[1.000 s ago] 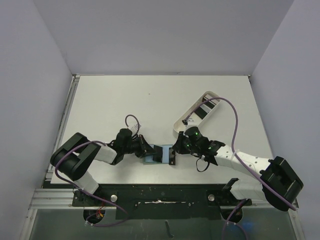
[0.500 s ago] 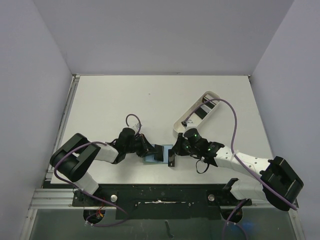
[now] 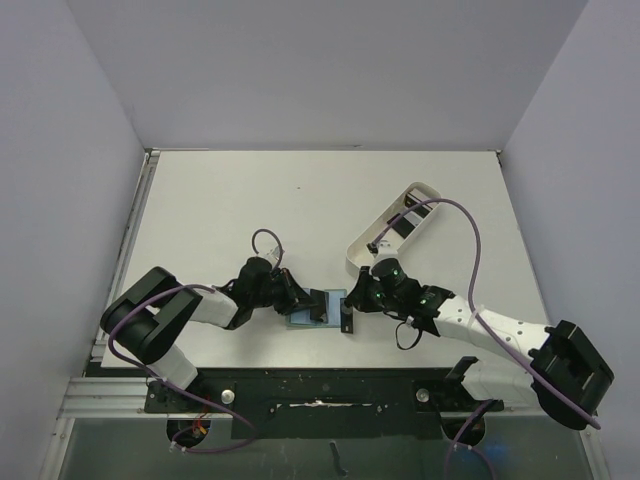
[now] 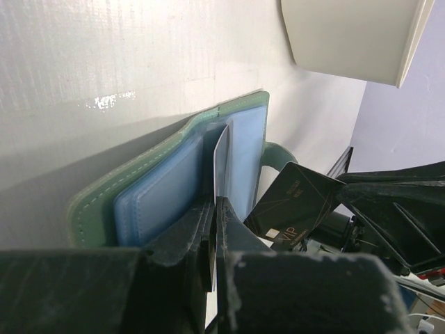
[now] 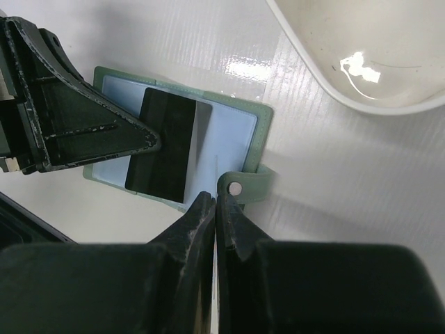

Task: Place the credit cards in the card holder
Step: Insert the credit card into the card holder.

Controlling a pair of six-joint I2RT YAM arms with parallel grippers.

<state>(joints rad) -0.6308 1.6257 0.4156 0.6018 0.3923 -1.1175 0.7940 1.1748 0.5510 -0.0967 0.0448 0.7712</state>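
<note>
The grey-green card holder (image 3: 301,320) lies open near the table's front edge, its bluish pockets (image 5: 233,136) facing up. My left gripper (image 4: 215,202) is shut on one of its thin inner leaves, which stands edge-on. A black credit card (image 5: 165,142) sits against that leaf. My right gripper (image 5: 216,198) is shut on another black credit card (image 4: 295,202) marked VIP. It holds the card just right of the holder, beside the snap tab (image 5: 236,188). In the top view the two grippers are apart, left gripper over the holder and right gripper (image 3: 350,306) at its right edge.
A long white oblong tray (image 3: 372,240) lies diagonally behind the right arm, with black cards (image 3: 403,222) in it. Its rim (image 5: 313,76) is close above the holder in the right wrist view. Grey walls enclose the table on three sides.
My left gripper has crept a little to the right over the card holder. The right gripper has shifted its card slightly nearer the holder's right edge. Both stayed shut.
</note>
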